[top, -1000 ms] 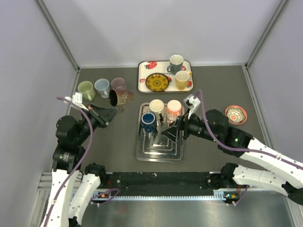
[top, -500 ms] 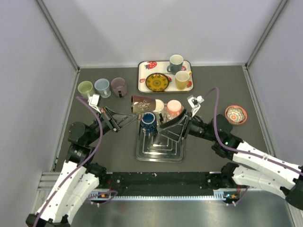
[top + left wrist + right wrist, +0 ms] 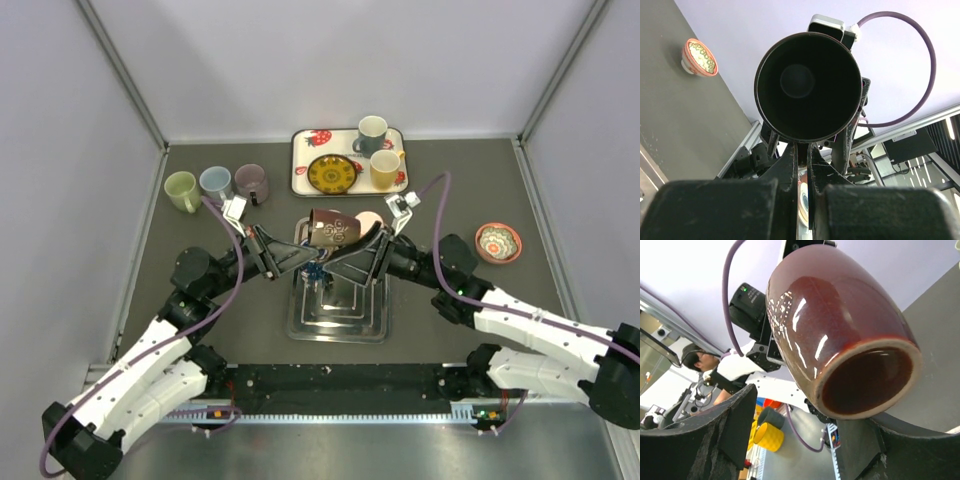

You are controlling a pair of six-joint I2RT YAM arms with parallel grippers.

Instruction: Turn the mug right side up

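Observation:
The brown glazed mug point(image 3: 333, 229) hangs on its side in the air above the metal tray point(image 3: 340, 318). My left gripper point(image 3: 311, 245) is shut on its handle. In the left wrist view the dark mouth of the mug point(image 3: 808, 86) faces the camera, just above that gripper point(image 3: 802, 150). My right gripper point(image 3: 361, 244) is open at the mug's base. In the right wrist view the pale-ringed base of the mug point(image 3: 850, 350) sits above the right-hand one of its spread fingers point(image 3: 735, 430), not touching them.
A blue mug point(image 3: 313, 264) and a pink mug point(image 3: 369, 219) stand on the metal tray under the arms. Green point(image 3: 181, 190), light blue point(image 3: 214, 183) and mauve point(image 3: 251, 183) mugs stand back left. A white strawberry tray point(image 3: 300, 175) holds a plate and two mugs. A patterned bowl point(image 3: 497, 242) sits right.
My left gripper has carried the brown mug from the back left to above the metal tray. My right gripper has risen and closed in on the mug's base.

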